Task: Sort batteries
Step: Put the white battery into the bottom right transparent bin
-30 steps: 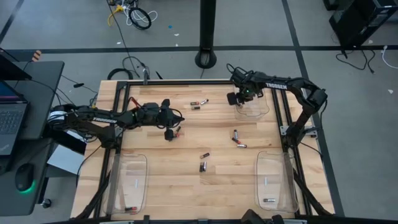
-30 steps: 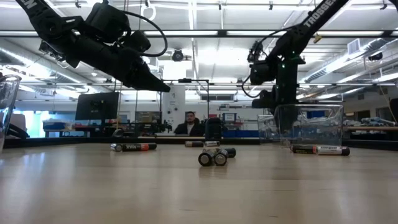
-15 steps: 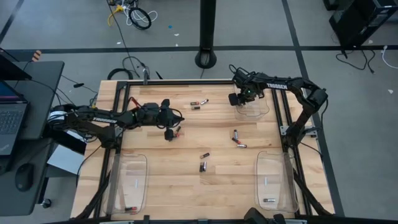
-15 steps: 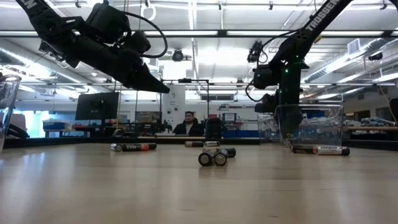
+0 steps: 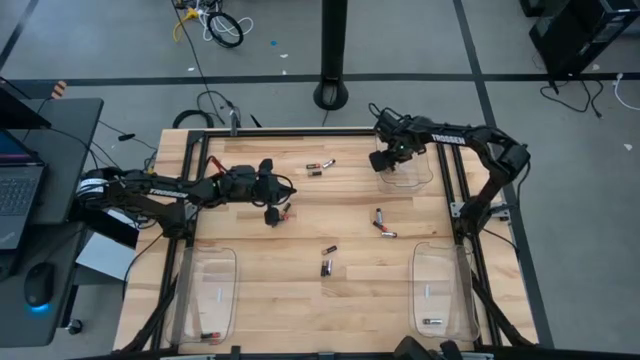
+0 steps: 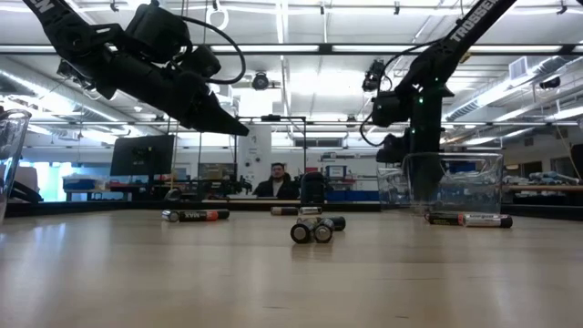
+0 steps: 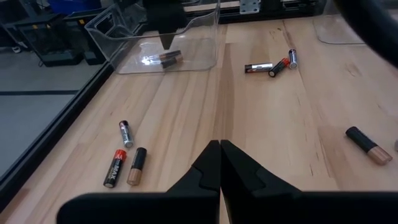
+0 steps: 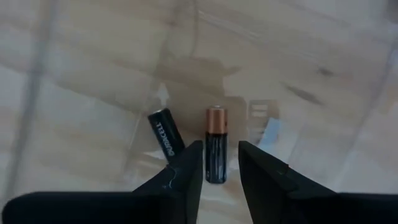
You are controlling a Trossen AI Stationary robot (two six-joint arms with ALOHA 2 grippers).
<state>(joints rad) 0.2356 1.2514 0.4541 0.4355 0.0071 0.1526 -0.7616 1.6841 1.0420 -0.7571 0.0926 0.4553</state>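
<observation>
My right gripper [image 8: 219,163] points down, open, inside the clear tray [image 5: 410,172] at the table's far right. Two black batteries lie on that tray's floor. A copper-topped one [image 8: 216,149] shows in the gap between my fingers and below them, untouched. The other [image 8: 165,138] lies beside it. More batteries lie loose on the wood: a group near the far edge [image 5: 318,166], three right of centre [image 5: 381,222] and another three at the centre [image 5: 327,262]. My left gripper [image 7: 219,146] hangs shut above the table left of centre, with nothing in it.
Two more clear trays stand at the near edge, one on the left [image 5: 205,295] and one on the right [image 5: 440,290]. Each has a battery at its near end. A black post base [image 5: 331,95] stands beyond the far edge. A person [image 6: 276,180] sits in the room behind.
My right gripper has turned a little about its own axis over the far right tray, staying where it was.
</observation>
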